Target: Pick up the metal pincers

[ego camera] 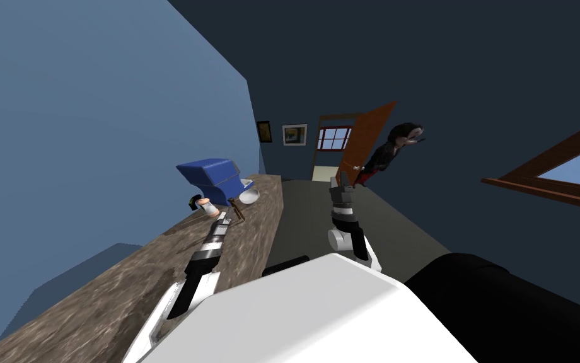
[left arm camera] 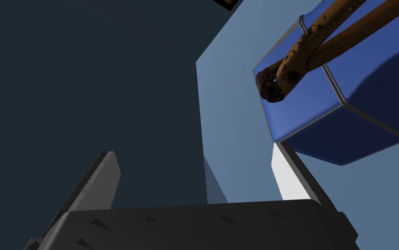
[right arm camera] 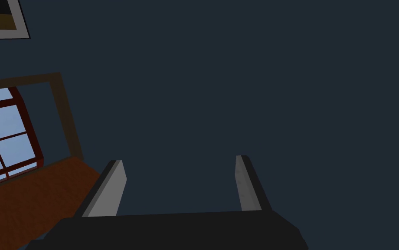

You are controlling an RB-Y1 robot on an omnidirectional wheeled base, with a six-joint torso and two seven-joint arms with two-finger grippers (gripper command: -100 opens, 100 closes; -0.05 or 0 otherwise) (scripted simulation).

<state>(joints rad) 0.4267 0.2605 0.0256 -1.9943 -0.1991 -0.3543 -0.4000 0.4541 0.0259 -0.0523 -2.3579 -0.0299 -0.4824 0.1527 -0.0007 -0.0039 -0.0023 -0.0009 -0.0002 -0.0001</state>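
The pincers (left arm camera: 300,54) are rusty brown, with two long handles and a rounded head. In the left wrist view they lie beyond and to the side of one fingertip, in front of a blue box (left arm camera: 346,108), not between the fingers. In the head view the pincers (ego camera: 237,210) rest on the wooden counter (ego camera: 125,283) just past my left gripper (ego camera: 224,218). My left gripper (left arm camera: 198,173) is open and holds nothing. My right gripper (ego camera: 343,183) is raised over the floor to the right of the counter; its fingers (right arm camera: 114,186) stand open and hold nothing.
On the counter behind the pincers stand the blue box (ego camera: 213,176), a white bowl (ego camera: 249,196) and a small bottle-like object (ego camera: 204,205). A blue wall runs along the counter's left. An open orange door (ego camera: 364,145) and a doll figure (ego camera: 396,148) are ahead, a dark sofa (ego camera: 503,302) at the right.
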